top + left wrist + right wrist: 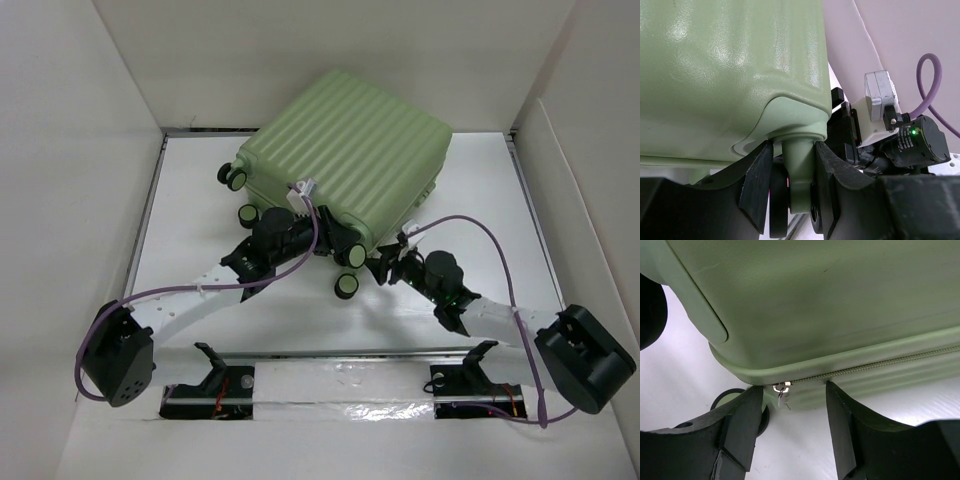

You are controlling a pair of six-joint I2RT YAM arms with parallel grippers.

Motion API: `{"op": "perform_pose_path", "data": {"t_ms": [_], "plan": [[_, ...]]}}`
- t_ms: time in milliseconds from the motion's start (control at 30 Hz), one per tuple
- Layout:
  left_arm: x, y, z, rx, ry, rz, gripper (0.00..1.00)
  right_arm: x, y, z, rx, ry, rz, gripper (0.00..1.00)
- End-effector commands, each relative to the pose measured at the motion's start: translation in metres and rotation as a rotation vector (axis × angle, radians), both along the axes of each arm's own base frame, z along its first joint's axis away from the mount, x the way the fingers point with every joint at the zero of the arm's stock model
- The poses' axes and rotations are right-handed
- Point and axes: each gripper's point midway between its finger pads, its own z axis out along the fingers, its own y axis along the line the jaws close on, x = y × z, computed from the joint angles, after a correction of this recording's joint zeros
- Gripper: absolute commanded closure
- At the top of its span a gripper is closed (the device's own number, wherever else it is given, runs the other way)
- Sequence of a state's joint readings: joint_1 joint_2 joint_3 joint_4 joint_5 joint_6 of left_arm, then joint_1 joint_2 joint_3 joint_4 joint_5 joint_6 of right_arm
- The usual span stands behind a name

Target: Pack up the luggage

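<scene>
Zipped pale green ribbed hard-shell suitcase (350,150), inside hidden, left claw (792,148) grasping green wheel stem (799,172), right claw (792,388) released, straddling silver zipper pull (781,390)

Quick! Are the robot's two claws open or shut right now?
Left gripper: shut on the wheel leg of the large pale green ribbed hard-shell suitcase.
Right gripper: open, holding nothing, the small silver zipper pull between its fingers.

Suitcase (345,145): pale green, ribbed, closed, lying flat on the white table (180,260).
Wheels (233,178): black and green, on the suitcase side facing the near edge.
Left gripper (340,245): at the nearest suitcase corner, between two wheels.
Right gripper (385,266): just right of that same corner.
Cables (480,235): purple, one looping back from each gripper.
</scene>
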State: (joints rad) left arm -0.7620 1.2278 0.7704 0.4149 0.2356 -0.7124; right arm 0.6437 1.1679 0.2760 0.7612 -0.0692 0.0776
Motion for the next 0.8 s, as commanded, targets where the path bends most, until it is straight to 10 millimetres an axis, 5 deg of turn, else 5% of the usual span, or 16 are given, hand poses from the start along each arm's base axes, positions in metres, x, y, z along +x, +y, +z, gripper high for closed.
{"op": "perform_pose_path", "data": {"t_ms": [0,67,133,233,333,500,533,600,633,767], "plan": [[0.003,0.005,0.112,-0.28,-0.253,0.023,1.0,0.006,0.021,0.027,0.051,-0.086,0.107,0.43],[0.004,0.004,0.11,-0.276,-0.251,0.024,1.0,0.004,0.026,0.029,0.069,-0.097,0.136,0.54],[0.004,0.003,0.109,-0.276,-0.248,0.022,1.0,0.004,0.028,0.03,0.084,-0.115,0.142,0.83],[0.004,0.003,0.108,-0.276,-0.246,0.022,1.0,0.004,0.031,0.033,0.111,-0.129,0.154,1.0],[0.005,0.004,0.107,-0.268,-0.249,0.03,1.0,0.002,0.028,0.037,0.144,-0.146,0.141,1.0],[0.013,0.0,0.111,-0.264,-0.262,0.044,1.0,-0.028,0.033,0.037,0.158,-0.124,0.112,1.0],[0.015,-0.001,0.114,-0.269,-0.27,0.044,1.0,-0.036,0.036,0.021,0.095,-0.069,0.121,1.0],[0.02,-0.008,0.121,-0.281,-0.275,0.036,1.0,-0.046,0.041,0.029,0.073,-0.07,0.095,1.0],[0.023,-0.011,0.125,-0.284,-0.281,0.034,1.0,-0.067,0.059,0.03,0.049,-0.052,0.16,1.0],[0.029,-0.023,0.142,-0.297,-0.288,0.009,1.0,-0.095,0.089,0.05,0.073,-0.052,0.201,1.0]]}}
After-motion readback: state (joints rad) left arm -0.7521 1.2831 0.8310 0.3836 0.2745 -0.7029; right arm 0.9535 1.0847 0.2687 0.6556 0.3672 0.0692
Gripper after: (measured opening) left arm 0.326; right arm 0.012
